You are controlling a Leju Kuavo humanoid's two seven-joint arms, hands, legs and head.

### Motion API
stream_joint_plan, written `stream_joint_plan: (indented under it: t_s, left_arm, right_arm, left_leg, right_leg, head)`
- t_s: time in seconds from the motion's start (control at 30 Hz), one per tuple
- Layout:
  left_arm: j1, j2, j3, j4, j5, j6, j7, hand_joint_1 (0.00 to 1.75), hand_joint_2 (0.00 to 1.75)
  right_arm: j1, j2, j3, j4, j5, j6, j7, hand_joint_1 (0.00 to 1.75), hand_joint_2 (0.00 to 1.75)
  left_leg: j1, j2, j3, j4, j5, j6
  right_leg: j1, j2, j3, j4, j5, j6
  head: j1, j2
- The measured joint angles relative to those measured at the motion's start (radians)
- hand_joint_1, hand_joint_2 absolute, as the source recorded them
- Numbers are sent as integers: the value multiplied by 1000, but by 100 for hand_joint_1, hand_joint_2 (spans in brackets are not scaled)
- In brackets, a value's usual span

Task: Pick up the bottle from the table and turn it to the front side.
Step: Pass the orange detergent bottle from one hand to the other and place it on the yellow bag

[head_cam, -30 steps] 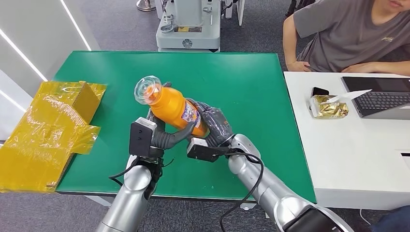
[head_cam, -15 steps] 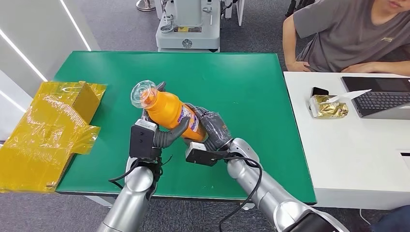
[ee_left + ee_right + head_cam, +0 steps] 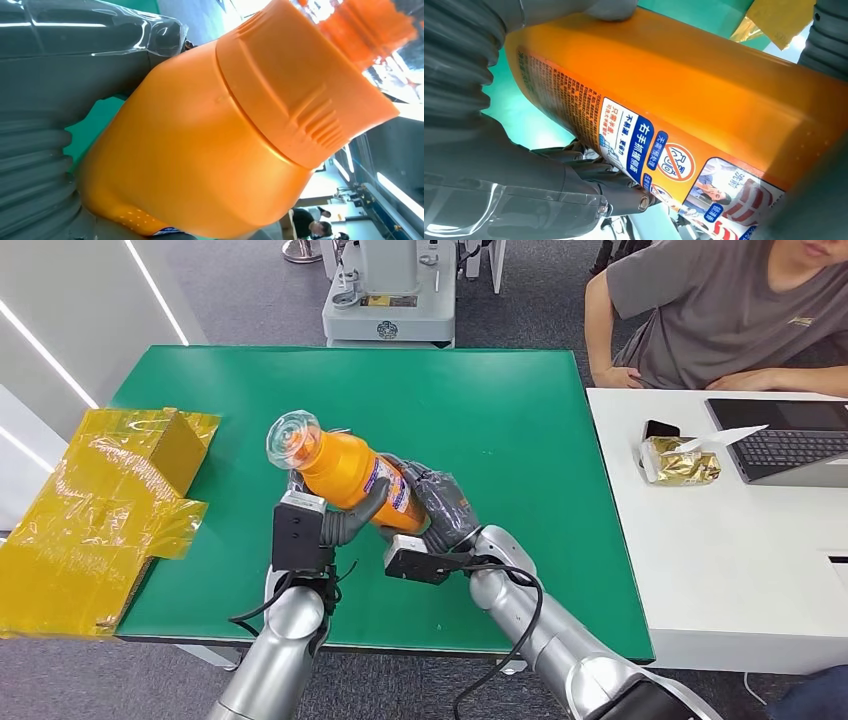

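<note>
At the far left, crumpled yellow packaging lies over the edge of the green bench. Next, near the bench's front middle, the left hand reaches up with its thumb curled against the underside of an orange bottle. The bottle is held in the air above the bench, tilted, its clear cap pointing up and to the left. Just to the right, the right hand wraps the bottle's lower, labelled end, fingers closed round it. Both hands are clamped on the same bottle. In the right wrist view the label faces the palm. The likely risk is the handover: if one hand loosens before the other grips firmly, the smooth, slanted bottle could slip and drop. Turning against two tight grips could also stall or twist it. At the far right, a person sits at a white desk with a laptop.
</note>
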Motion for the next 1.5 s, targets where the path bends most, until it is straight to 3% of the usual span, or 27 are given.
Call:
stream_joint_plan:
  t_s: [0.03,0.07,0.67,0.8,1.03,1.2,1.5]
  left_arm:
    - [-1,0,0,1,1,0,0,175,175]
    - [-2,0,0,3,3,0,-1,175,175]
    - [-21,1,0,31,13,12,-13,175,175]
    - [-21,1,0,31,19,22,-13,175,175]
    - [-19,11,0,31,34,51,-12,175,175]
    - [-10,23,1,31,52,36,-11,175,175]
    - [-9,45,7,31,45,56,-13,175,175]
  right_arm:
    - [0,0,-1,0,0,-1,0,23,175]
    - [1,0,-2,1,-1,-3,0,0,175]
    - [24,1,-33,1,-40,-18,11,0,175]
    - [51,2,-47,-30,-77,-68,7,0,175]
    - [242,2,-61,-314,-216,-145,37,0,175]
    - [362,0,-17,-545,-311,-159,50,0,175]
    - [438,-18,32,-795,-312,-247,86,0,175]
  left_leg:
    - [0,0,0,0,0,0]
    - [0,0,0,0,0,0]
    - [0,0,0,0,0,0]
    - [0,0,0,0,0,0]
    - [0,0,-1,0,0,0]
    - [0,0,-2,-1,0,0]
    - [0,0,-2,-1,0,0]
  right_leg:
    - [0,0,0,0,0,0]
    - [0,0,0,0,0,0]
    - [0,0,0,0,0,0]
    - [0,0,0,0,0,0]
    - [0,-1,-1,0,-1,0]
    - [0,0,-1,0,-1,0]
    - [0,0,-1,0,-1,0]
  head:
    - [0,0]
    - [0,0]
    - [0,0]
    - [0,0]
    - [0,0]
    - [0,0]
    - [0,0]
